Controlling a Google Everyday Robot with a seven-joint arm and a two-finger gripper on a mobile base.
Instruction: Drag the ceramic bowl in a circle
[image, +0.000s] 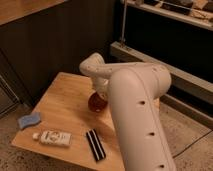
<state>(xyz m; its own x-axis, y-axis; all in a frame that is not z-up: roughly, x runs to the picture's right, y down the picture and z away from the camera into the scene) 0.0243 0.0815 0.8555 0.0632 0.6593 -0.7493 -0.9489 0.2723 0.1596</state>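
The ceramic bowl is a small glossy reddish-brown bowl near the middle of the wooden table. My white arm reaches in from the lower right and bends over the bowl. The gripper is at the bowl's upper right edge, mostly hidden behind the arm's wrist. The right part of the bowl is covered by the arm.
A blue sponge lies at the table's left corner. A white bottle lies on its side near the front edge. A black brush-like bar lies beside it. A dark wall and a metal shelf frame stand behind.
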